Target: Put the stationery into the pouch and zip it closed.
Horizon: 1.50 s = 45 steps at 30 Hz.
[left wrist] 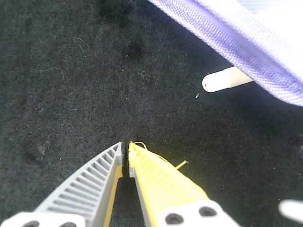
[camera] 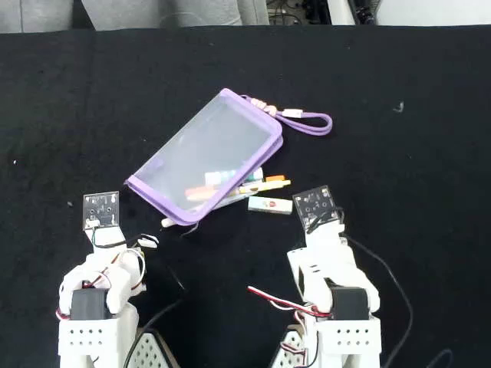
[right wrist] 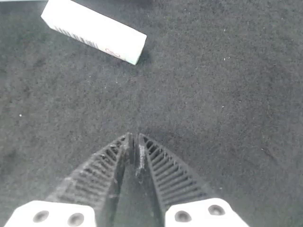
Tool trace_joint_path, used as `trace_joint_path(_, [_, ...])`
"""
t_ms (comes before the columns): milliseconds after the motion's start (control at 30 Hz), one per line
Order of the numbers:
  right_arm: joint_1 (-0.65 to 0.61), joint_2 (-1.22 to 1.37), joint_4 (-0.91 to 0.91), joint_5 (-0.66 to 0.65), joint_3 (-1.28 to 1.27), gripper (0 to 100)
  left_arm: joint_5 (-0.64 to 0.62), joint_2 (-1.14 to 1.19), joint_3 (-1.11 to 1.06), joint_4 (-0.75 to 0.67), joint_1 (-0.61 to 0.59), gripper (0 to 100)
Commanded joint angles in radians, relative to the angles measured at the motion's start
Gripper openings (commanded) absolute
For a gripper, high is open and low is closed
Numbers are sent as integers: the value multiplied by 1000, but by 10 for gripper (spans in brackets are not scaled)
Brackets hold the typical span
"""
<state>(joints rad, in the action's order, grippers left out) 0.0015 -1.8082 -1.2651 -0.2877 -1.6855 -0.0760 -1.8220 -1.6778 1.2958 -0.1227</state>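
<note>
The eraser (camera: 270, 205) just beside the pouch (camera: 203, 157) looks light and stiff; grip its long sides. The left tool (left wrist: 126, 145) and right tool (right wrist: 134, 138) are pinched together, empty.

We count 1 pouch (camera: 203, 157), 1 white eraser (camera: 270, 205) and 2 arms (camera: 100, 285), which gives us 2 grippers: 1 left gripper (left wrist: 126, 146) and 1 right gripper (right wrist: 134, 138). The pens (camera: 265, 184) overlap at the pouch's mouth, so we can only say at least 3.
</note>
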Motion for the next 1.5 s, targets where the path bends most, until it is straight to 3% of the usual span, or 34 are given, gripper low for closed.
trace_joint_path(0, [17, -58, -5, -6, 1, 14, -2, -3, -22, -20, -5, 36])
trace_joint_path(1467, [12, -64, -32, -2, 1, 15, -2, -3, -22, -20, -5, 36])
